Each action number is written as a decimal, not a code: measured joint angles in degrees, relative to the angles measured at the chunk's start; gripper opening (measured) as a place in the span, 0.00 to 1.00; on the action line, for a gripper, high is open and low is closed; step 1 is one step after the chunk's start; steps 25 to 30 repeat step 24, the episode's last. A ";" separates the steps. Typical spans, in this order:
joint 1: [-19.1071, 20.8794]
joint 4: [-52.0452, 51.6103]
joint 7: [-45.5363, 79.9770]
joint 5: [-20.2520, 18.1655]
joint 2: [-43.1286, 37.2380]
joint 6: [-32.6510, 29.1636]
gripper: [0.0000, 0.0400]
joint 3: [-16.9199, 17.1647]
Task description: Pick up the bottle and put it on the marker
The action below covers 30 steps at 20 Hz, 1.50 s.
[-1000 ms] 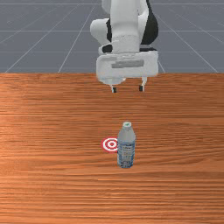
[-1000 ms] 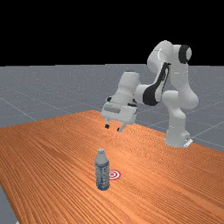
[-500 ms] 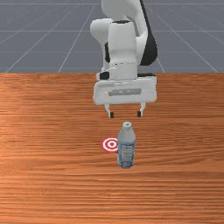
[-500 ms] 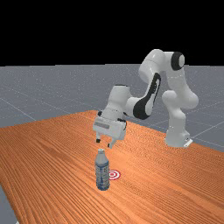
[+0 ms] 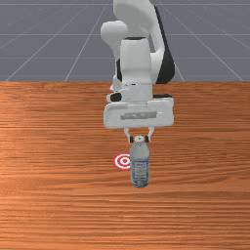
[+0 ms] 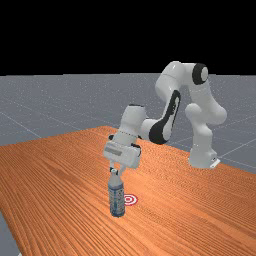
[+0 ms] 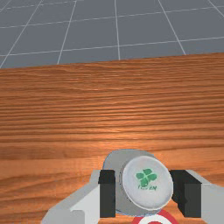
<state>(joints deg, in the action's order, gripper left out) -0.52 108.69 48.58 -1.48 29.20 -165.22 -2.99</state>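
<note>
In the front view my gripper [image 5: 139, 139] is at the top of the bottle [image 5: 139, 166], shut on its neck just below the white cap. The far view has the gripper [image 6: 117, 170] at the bottle's [image 6: 117, 197] top as well. Seen from the wrist, the gripper [image 7: 143, 192] has a dark pad on each side of the bottle's cap [image 7: 147, 181], which bears a green clover. The bottle stands on the table close beside the red and white ring marker [image 5: 122, 161], hiding part of it. Part of the marker [image 7: 155, 218] shows beside the bottle in the wrist view.
The orange-brown wooden table [image 5: 58, 195] extends around the bottle and marker. Its edge [image 6: 10, 225] runs along the far view's left. The arm's base [image 6: 202, 156] stands at the far view's right.
My hand has come down and forward to the bottle's top, and the fingers have closed in from wide apart. The bottle has shifted slightly toward the front view's left.
</note>
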 joint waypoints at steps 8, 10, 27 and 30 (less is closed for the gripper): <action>0.24 5.98 -0.28 0.07 -4.12 -4.50 0.44 -0.06; 0.36 10.83 -0.42 0.11 -8.30 -4.73 0.44 -0.07; 1.23 19.75 0.10 0.93 -11.98 -8.13 0.43 2.38; 1.23 19.75 0.10 0.93 -11.98 -8.13 0.43 2.38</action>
